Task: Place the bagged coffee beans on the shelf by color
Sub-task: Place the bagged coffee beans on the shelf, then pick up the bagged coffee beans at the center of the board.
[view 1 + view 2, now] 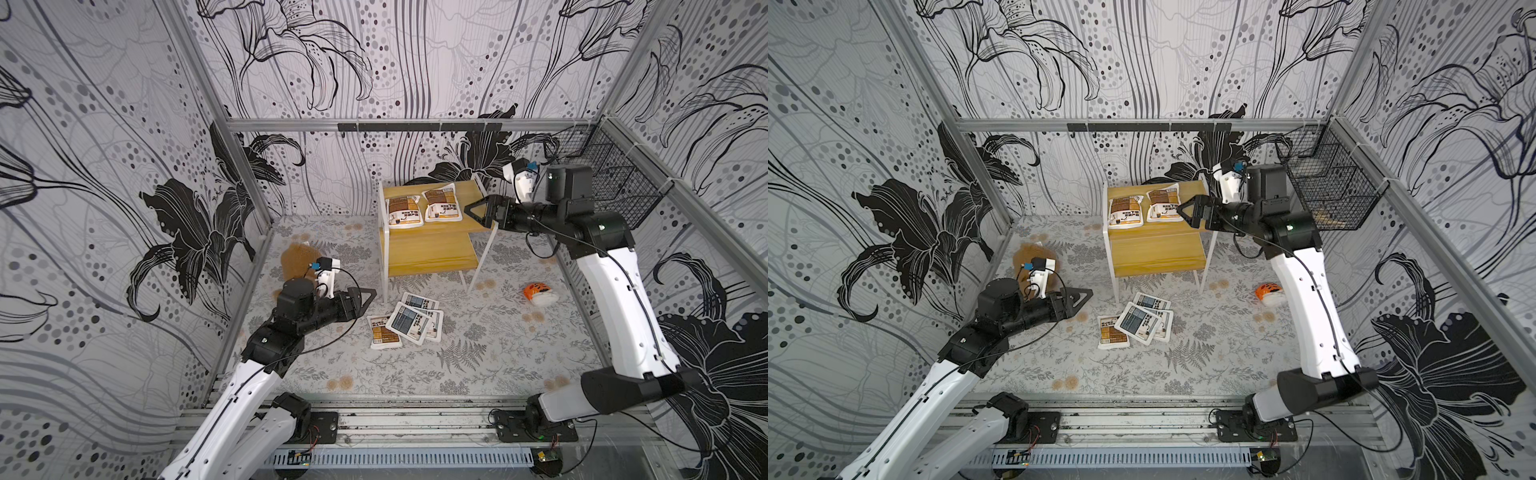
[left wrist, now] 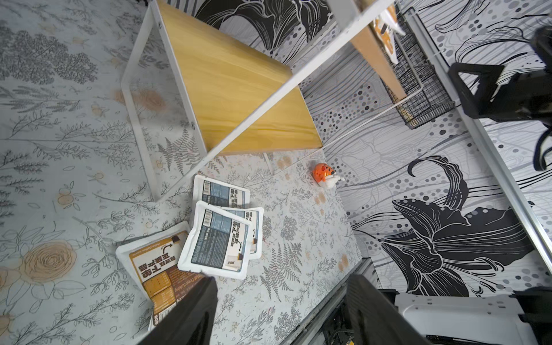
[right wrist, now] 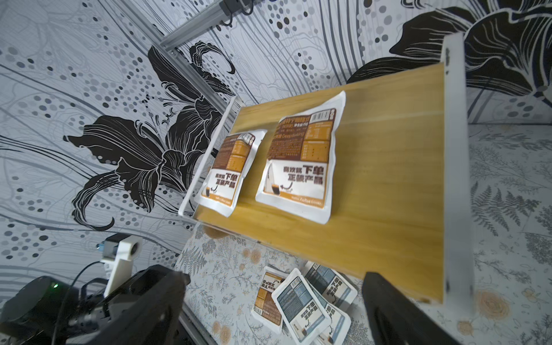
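The shelf (image 1: 428, 251) stands at the rear of the bench (image 1: 498, 353). Two brown-orange pouches lie flat and side by side on its upper board: the outer pouch (image 1: 404, 212) at the frame edge and the inner pouch (image 1: 442, 205) nearer the right claw (image 1: 475, 212). The right claw sits level with that board, just beside the inner pouch, with its jaws spread wide and nothing between them. Four more bags lie in an overlapping pile on the bench in front of the shelf legs. The top grey-blue pouch (image 1: 409, 322) rests partly on two further grey-blue pouches (image 1: 420, 300) and on the third brown-orange pouch (image 1: 382, 334). The left claw (image 1: 365, 300) hangs above the bench near the pile, jaws apart and empty.
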Controlling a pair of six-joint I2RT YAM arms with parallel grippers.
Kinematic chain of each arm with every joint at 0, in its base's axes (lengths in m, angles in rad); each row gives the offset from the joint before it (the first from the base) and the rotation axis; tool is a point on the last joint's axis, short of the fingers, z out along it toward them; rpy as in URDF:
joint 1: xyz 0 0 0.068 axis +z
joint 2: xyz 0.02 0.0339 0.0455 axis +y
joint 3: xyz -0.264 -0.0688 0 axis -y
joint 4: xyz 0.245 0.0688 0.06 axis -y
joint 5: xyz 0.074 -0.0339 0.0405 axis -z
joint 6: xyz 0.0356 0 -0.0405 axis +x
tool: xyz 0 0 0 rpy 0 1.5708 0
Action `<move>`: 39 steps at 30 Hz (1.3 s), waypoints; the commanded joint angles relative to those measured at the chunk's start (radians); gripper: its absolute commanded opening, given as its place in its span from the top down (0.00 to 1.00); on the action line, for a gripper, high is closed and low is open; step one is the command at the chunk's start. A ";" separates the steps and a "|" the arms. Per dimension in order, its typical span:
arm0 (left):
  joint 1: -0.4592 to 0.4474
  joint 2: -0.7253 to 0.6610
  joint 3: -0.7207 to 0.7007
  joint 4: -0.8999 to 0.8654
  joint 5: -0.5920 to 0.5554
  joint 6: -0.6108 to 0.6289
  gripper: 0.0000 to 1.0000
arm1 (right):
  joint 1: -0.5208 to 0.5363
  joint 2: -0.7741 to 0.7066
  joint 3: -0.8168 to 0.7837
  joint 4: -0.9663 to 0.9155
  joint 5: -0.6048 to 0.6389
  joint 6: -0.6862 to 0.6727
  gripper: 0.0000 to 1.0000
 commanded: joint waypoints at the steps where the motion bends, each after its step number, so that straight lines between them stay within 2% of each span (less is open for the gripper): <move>1: 0.006 -0.051 -0.085 0.052 -0.047 -0.031 0.27 | 0.120 -0.092 -0.215 0.116 -0.005 0.068 0.01; 4: 0.006 -0.077 -0.217 0.104 -0.060 -0.112 0.29 | 0.308 -0.180 -0.471 0.194 0.095 0.123 0.01; 7: 0.005 -0.083 -0.307 0.180 -0.083 -0.150 0.30 | 0.438 -0.248 -0.706 0.335 0.144 0.221 0.02; 11: 0.005 0.015 -0.335 0.222 -0.073 -0.146 0.33 | 0.546 -0.239 -0.833 0.403 0.201 0.255 0.04; 14: 0.005 0.077 -0.362 0.252 -0.058 -0.152 0.36 | 0.561 -0.227 -0.898 0.475 0.200 0.272 0.04; 19: 0.005 0.099 -0.401 0.291 -0.080 -0.157 0.37 | 0.561 -0.212 -0.962 0.542 0.181 0.278 0.04; 26: 0.005 0.224 -0.378 0.344 -0.075 -0.125 0.37 | 0.561 -0.225 -1.055 0.603 0.162 0.304 0.04; 39: 0.010 0.473 -0.309 0.432 -0.050 -0.062 0.39 | 0.561 -0.293 -1.100 0.572 0.174 0.310 0.05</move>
